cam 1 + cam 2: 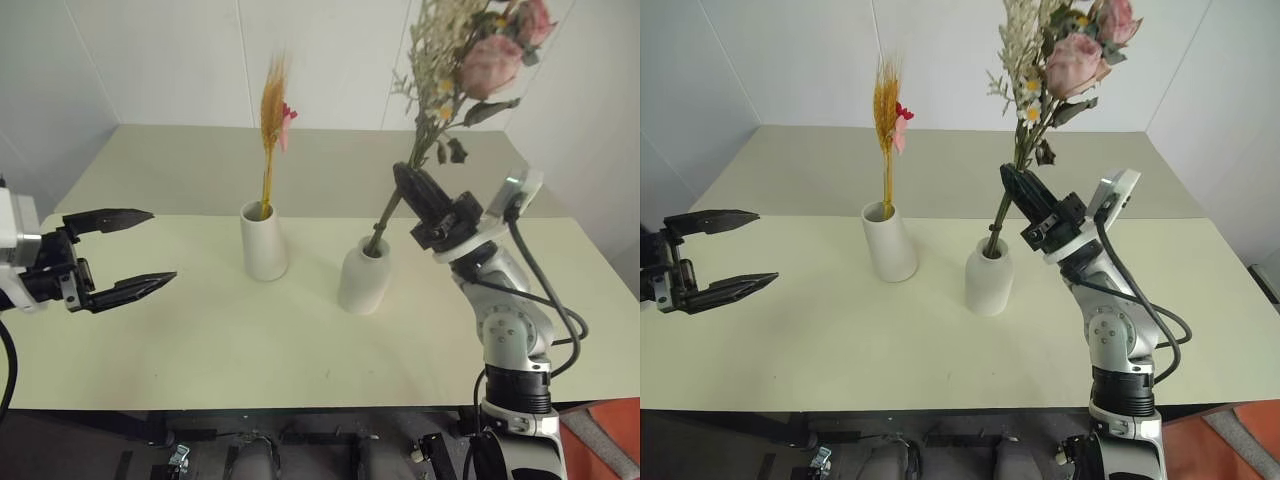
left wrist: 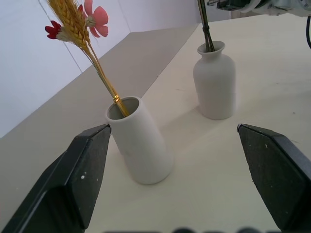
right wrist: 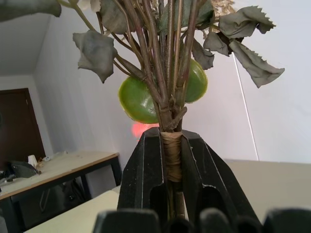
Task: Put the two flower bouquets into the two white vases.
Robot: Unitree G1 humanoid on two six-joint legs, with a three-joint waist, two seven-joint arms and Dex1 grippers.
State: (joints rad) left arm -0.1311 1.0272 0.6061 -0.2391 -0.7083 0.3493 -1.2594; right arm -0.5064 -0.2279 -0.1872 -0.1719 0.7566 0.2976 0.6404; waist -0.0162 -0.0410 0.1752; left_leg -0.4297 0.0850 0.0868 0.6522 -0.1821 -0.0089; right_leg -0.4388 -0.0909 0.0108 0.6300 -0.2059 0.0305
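The golden-yellow plume bouquet [image 1: 272, 110] stands in the tapered white vase [image 1: 264, 242] at mid-table. To its right is the rounded narrow-necked white vase [image 1: 362, 276]. My right gripper [image 1: 404, 178] is shut on the dark stem of the bushy pink bouquet [image 1: 482, 55], just above that vase. It holds the bouquet tilted, blooms up and to the right, with the stem's lower end inside the neck [image 2: 208, 44]. The right wrist view has the fingers [image 3: 146, 170] clamped on the bound stems. My left gripper [image 1: 163, 244] hangs open and empty over the table's left side, apart from both vases.
The pale table [image 1: 200, 340] runs back to white walls [image 1: 180, 60]. Its front edge lies close below the arms. Bare tabletop lies between the left gripper and the tapered vase, and in front of both vases.
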